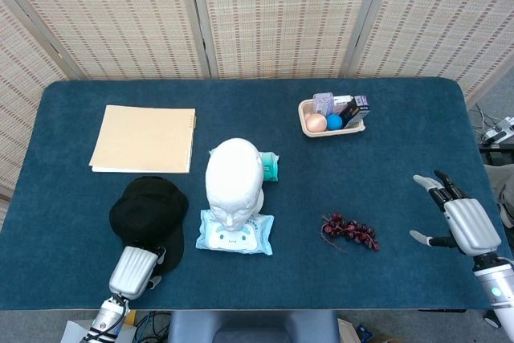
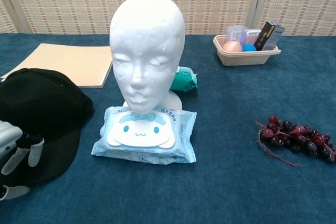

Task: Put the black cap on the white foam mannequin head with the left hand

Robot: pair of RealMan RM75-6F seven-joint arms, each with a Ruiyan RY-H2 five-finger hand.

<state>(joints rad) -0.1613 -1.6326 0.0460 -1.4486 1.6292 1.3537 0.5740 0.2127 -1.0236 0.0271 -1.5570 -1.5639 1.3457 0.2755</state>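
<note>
Left hand (image 1: pixel 132 271) at the black cap's (image 1: pixel 148 213) six o'clock brim, fingers loosely curled over it, grip unclear, cap at nine o'clock of the white foam mannequin head (image 1: pixel 234 178), right hand (image 1: pixel 464 223) spread wide, empty

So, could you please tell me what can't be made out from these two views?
- Left hand: cut off by the chest view's left edge; whether its fingers touch the black cap is unclear.
- Head view: the left hand's back hides its fingers.
- Tray contents: labels too small in both views.
- Teal packet: mostly hidden behind the mannequin head.
</note>
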